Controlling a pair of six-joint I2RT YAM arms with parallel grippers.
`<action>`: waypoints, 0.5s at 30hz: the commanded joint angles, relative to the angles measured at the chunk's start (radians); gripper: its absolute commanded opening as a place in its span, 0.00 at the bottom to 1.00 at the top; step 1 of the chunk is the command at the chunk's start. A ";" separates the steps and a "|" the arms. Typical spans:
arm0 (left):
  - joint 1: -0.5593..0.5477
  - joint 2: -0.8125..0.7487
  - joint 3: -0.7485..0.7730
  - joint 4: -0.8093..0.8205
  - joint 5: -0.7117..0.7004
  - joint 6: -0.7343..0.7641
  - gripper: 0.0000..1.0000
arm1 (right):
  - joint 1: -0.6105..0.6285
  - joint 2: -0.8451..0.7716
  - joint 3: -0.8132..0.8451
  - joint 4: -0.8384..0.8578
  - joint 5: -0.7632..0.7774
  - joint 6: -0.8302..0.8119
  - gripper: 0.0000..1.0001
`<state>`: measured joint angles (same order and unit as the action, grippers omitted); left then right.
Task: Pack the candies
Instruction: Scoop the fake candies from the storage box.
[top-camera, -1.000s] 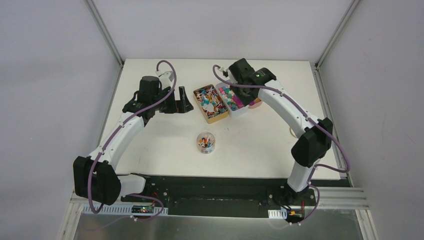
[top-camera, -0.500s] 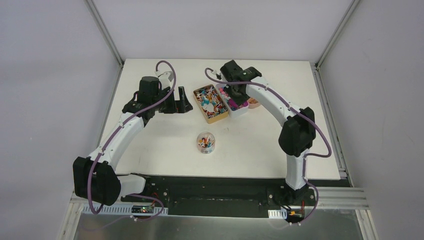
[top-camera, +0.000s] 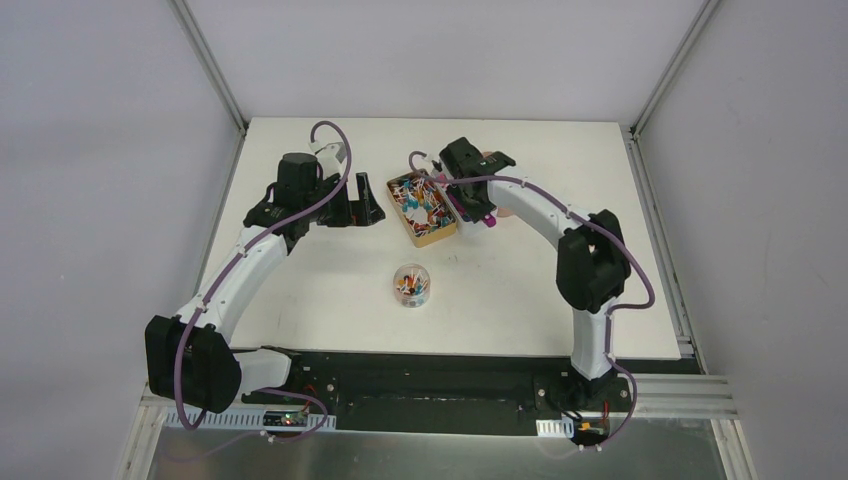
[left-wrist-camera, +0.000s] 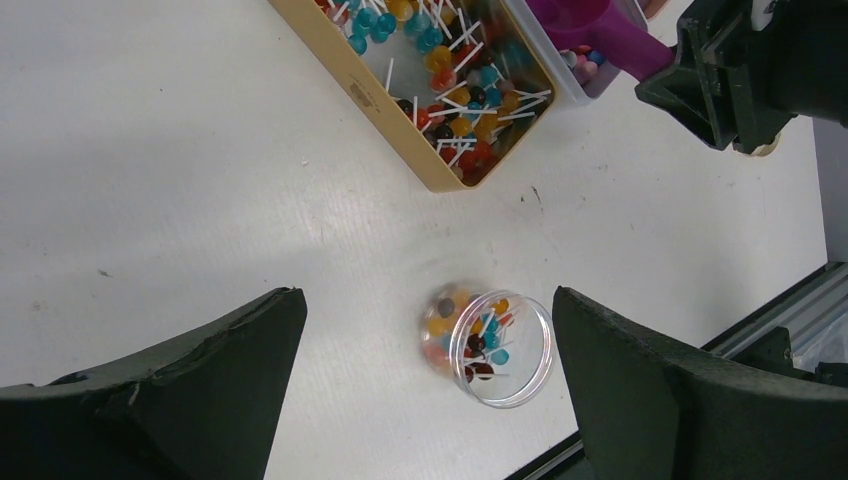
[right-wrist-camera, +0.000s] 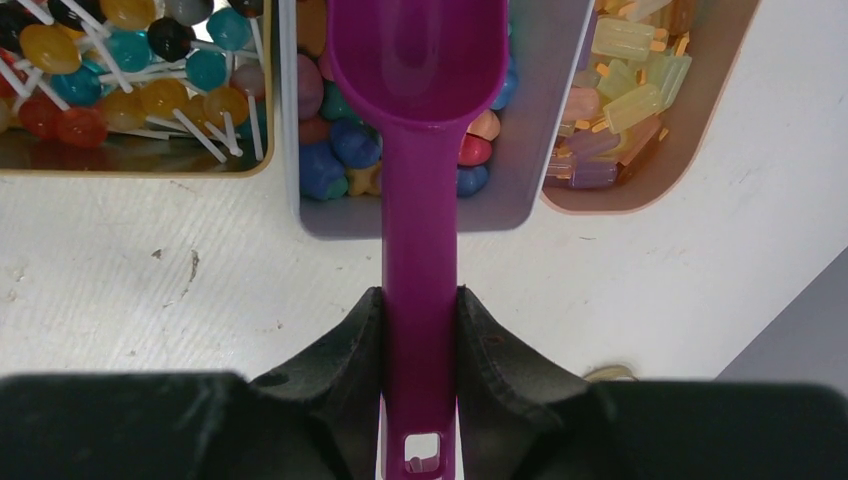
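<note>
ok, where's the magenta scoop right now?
In the right wrist view, the magenta scoop is clamped between the right fingers, its bowl over the middle tub of candies, between the gold tin and the pink tray.

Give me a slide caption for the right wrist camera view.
Right tool grips the magenta scoop by its handle, its empty bowl over the middle tray of mixed candies.

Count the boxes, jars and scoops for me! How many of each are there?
Boxes: 3, the yellow box, the white box and the pink box
Jars: 1, the round jar
Scoops: 1, the magenta scoop
Total: 5
</note>
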<state>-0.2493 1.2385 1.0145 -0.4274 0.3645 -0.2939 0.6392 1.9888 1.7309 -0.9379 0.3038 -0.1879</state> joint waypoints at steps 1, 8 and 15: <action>-0.006 -0.037 -0.002 0.017 -0.028 0.022 0.99 | -0.002 -0.065 -0.055 0.094 -0.004 0.008 0.00; -0.006 -0.042 -0.004 0.017 -0.033 0.022 0.99 | -0.012 -0.105 -0.131 0.197 0.002 0.014 0.00; -0.007 -0.043 -0.004 0.017 -0.041 0.023 0.99 | -0.023 -0.176 -0.227 0.296 0.007 0.019 0.00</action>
<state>-0.2493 1.2301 1.0145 -0.4274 0.3405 -0.2939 0.6270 1.9053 1.5406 -0.7383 0.3096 -0.1841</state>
